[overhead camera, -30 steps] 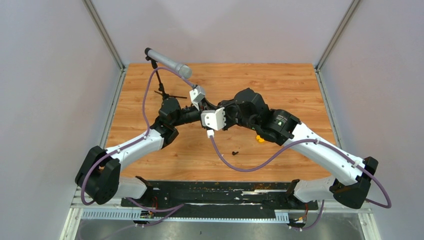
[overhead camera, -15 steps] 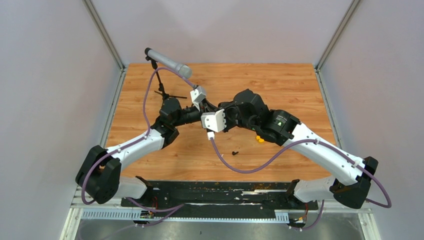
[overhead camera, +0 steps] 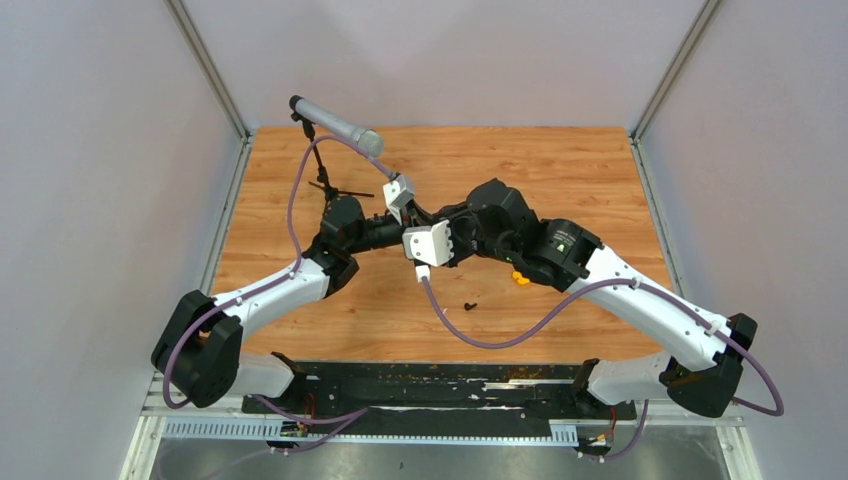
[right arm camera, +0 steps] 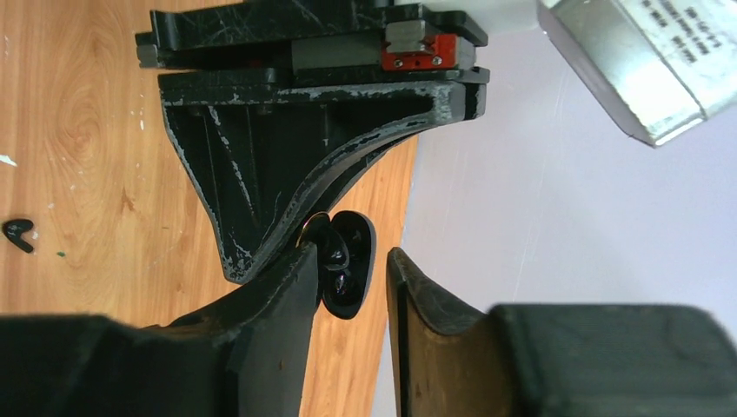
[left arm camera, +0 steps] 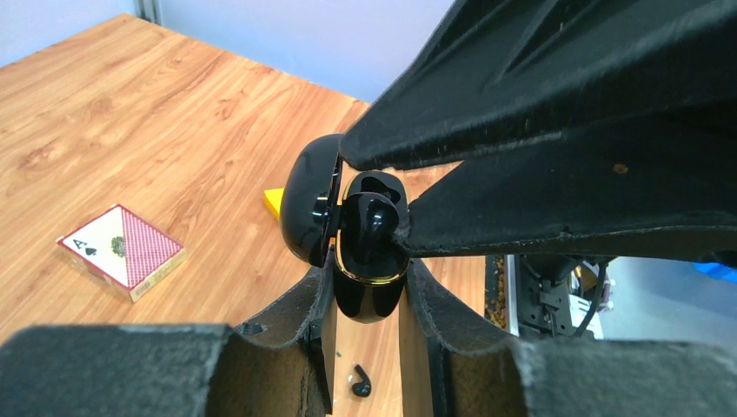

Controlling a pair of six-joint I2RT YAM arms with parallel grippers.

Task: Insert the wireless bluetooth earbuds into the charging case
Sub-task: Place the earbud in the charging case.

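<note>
One glossy black oval charging case, lid open, clamped in the left gripper for steadiness — a tiny black earbud seemingly seated inside, straddled by the narrowly parted right gripper. Second black earbud below, on the wooden table.

case: black, open | black earbud: inside | other earbud: on table

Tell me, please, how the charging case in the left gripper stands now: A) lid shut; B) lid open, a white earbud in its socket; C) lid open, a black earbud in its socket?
C: the charging case, clamped by the left gripper, has its lid swung open and a black earbud sitting in its socket.
</note>
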